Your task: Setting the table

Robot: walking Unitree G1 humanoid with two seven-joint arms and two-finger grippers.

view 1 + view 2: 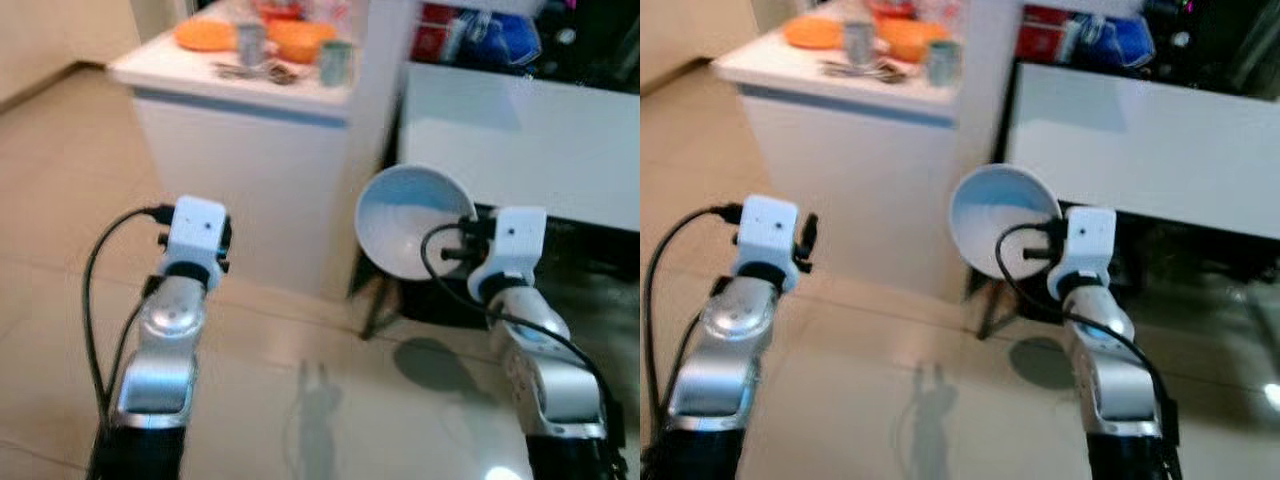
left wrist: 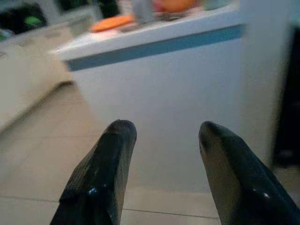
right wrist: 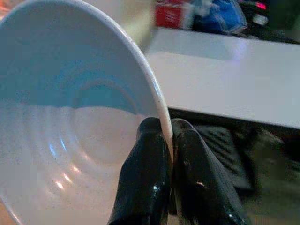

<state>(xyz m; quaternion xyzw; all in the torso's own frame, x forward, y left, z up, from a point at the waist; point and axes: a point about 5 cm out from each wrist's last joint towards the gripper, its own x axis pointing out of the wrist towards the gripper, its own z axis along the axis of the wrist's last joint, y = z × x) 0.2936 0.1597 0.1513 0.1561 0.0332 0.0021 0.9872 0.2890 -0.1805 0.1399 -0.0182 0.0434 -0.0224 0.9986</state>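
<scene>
Bowl (image 3: 70, 122) — rim pinched, right pincer (image 3: 169, 136)

No lettering can be read anywhere — packaging too blurred.

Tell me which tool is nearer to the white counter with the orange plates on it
Left. The left tool points at the white counter just ahead, fingers apart. The right tool sits off to the counter's right, pinching the white bowl by its rim.
</scene>
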